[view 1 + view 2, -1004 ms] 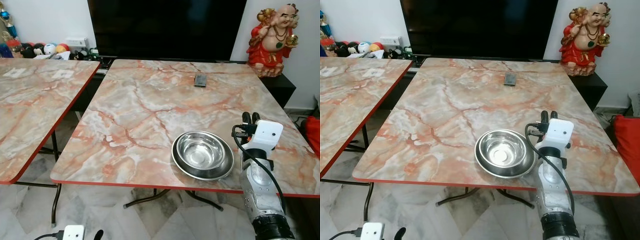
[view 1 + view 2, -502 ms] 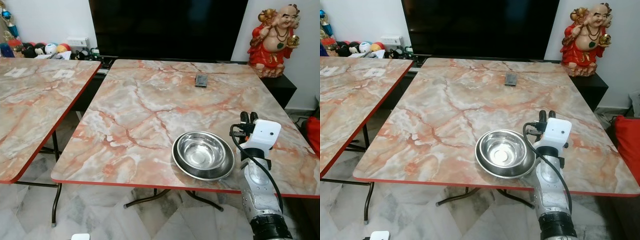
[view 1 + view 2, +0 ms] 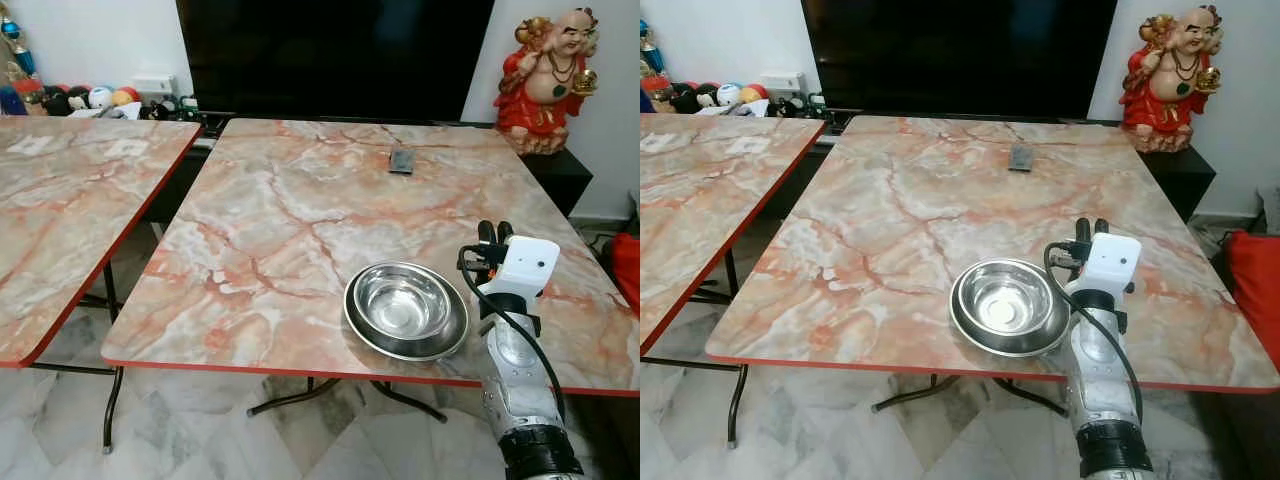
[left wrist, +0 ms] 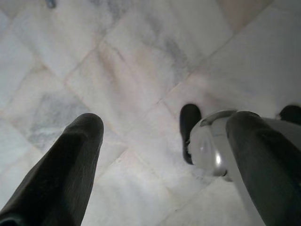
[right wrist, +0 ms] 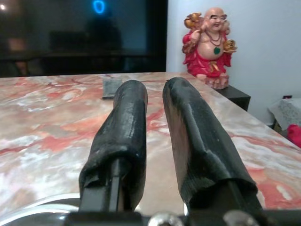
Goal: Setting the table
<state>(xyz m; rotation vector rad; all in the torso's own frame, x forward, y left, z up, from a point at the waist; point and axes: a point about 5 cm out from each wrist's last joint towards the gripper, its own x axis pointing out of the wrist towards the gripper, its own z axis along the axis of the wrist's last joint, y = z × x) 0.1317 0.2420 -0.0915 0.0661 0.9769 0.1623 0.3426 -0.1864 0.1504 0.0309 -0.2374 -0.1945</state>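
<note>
A steel bowl (image 3: 402,298) sits inside a wider steel plate (image 3: 453,335) near the front edge of the marble table (image 3: 300,210). My right gripper (image 3: 492,232) hovers just to the right of the plate, pointing toward the far side of the table. Its two black fingers (image 5: 130,122) stand almost together with nothing between them, and the plate's rim (image 5: 33,207) shows beneath them. My left gripper (image 4: 164,136) hangs low over the white floor tiles, its fingers (image 4: 66,165) wide apart and empty.
A small grey block (image 3: 402,160) lies at the far side of the table. A red statue (image 3: 545,80) stands on a black cabinet at the back right, beside a large dark TV (image 3: 330,50). A second marble table (image 3: 70,210) stands to the left across a narrow gap.
The left wrist, which showed at the bottom edge one second ago, has dropped out of the eye views. The right gripper has edged slightly forward beside the plate.
</note>
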